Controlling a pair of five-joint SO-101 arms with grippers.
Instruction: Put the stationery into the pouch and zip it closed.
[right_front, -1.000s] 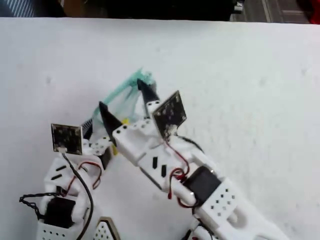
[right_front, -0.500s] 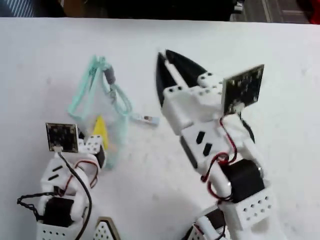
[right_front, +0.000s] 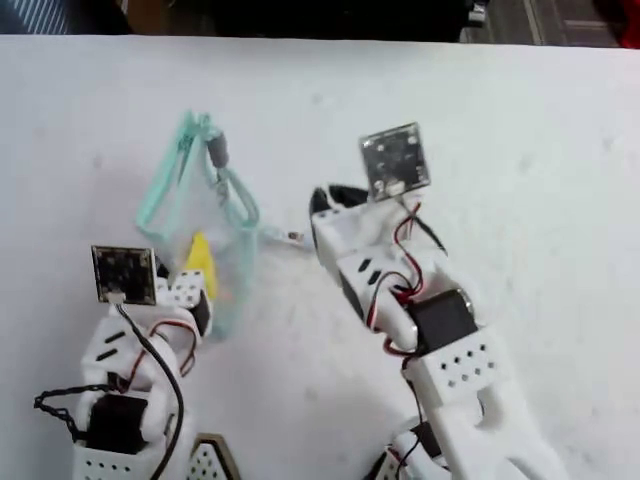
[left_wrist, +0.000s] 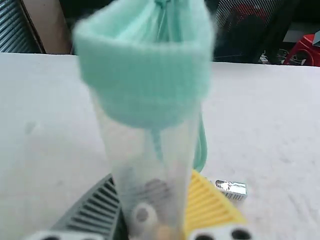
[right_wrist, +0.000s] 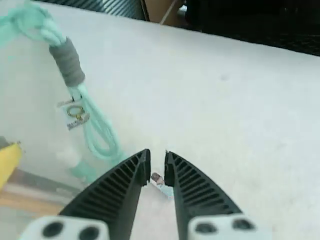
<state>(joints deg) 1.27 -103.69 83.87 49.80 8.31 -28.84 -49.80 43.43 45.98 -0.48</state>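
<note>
Clear pouch (right_front: 222, 232) with mint-green trim; grey cord toggle (right_front: 217, 152); white table (right_front: 500, 120).

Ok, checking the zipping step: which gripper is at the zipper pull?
Neither: the small item seen in the narrow gap between the right gripper's tips lies loose on the table beside the pouch. The left gripper is instead clamped on the pouch body.

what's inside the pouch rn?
Through the clear wall of the pouch, near the end clamped by the left gripper, a few small pale and dark shapes show, too blurred to name. Its fingers cover whatever lies lower.
</note>
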